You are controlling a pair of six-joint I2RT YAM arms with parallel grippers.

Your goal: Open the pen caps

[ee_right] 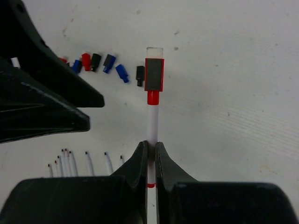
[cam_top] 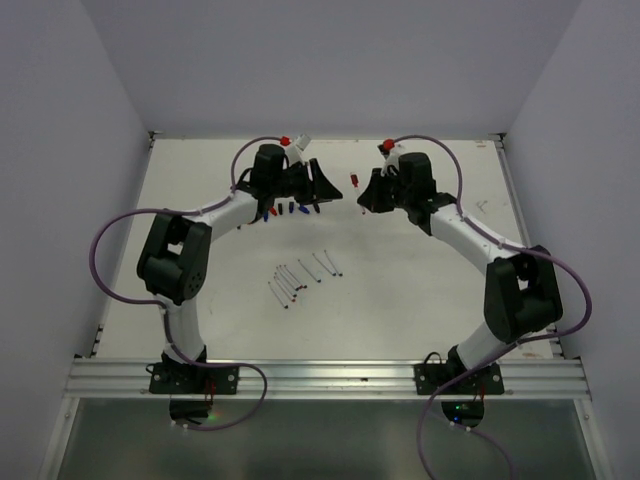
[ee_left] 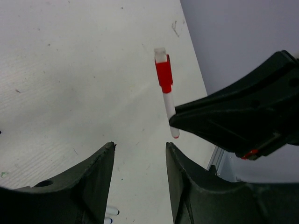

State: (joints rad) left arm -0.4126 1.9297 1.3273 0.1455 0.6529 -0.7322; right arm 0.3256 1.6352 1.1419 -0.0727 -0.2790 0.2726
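My right gripper (ee_right: pixel 150 144) is shut on the white barrel of a pen (ee_right: pixel 151 123) and holds it above the table. The pen's red cap (ee_right: pixel 154 74) is on its far end. In the left wrist view the same pen (ee_left: pixel 168 103) with its red cap (ee_left: pixel 163 72) sticks out of the right gripper (ee_left: pixel 233 121). My left gripper (ee_left: pixel 140 147) is open and empty, its jaws wide apart, just short of the pen's near end. From above, the two grippers (cam_top: pixel 318 185) (cam_top: pixel 365 195) face each other with the capped pen (cam_top: pixel 355 182) between them.
Several loose red, blue and black caps (ee_right: pixel 108 63) lie in a row on the table; they also show from above (cam_top: pixel 285 210). Several uncapped thin pens (cam_top: pixel 300 275) lie together mid-table, and show in the right wrist view (ee_right: pixel 88 163). A wall rises beyond the table's right edge (ee_left: pixel 243 42).
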